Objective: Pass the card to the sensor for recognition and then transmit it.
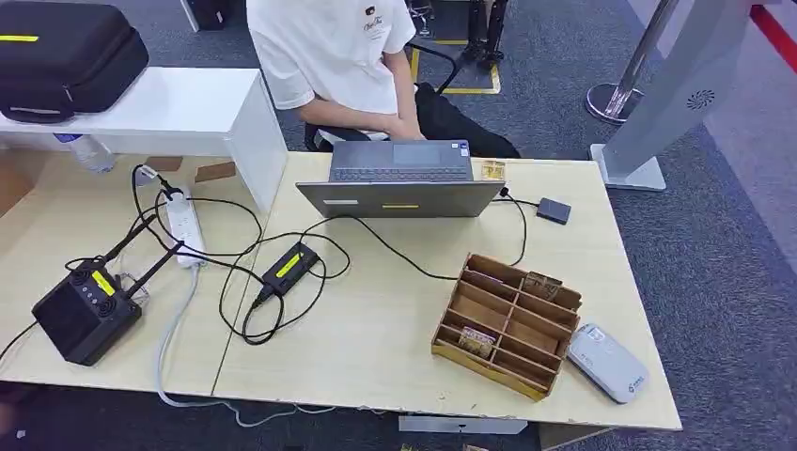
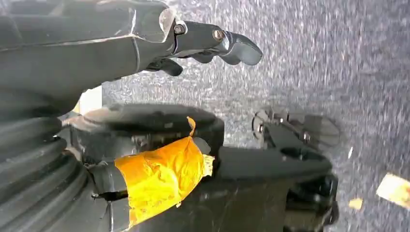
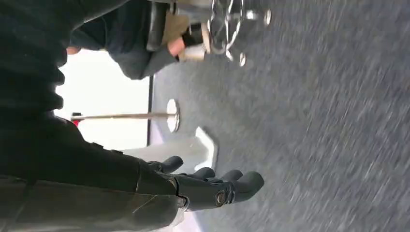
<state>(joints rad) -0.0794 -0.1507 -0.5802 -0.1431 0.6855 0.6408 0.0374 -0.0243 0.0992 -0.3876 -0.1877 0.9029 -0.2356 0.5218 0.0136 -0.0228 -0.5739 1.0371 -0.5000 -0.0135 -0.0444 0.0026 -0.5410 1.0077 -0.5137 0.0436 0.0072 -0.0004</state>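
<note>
Head view: a wooden compartment tray (image 1: 508, 324) sits on the counter (image 1: 376, 329), with one card (image 1: 477, 340) in a near compartment and another card (image 1: 542, 283) at the far side. A grey-white sensor (image 1: 606, 362) lies just beside the tray. Wrist views: the left hand (image 2: 212, 41) and right hand (image 3: 212, 186) hang over carpet, fingers slightly apart, holding nothing.
</note>
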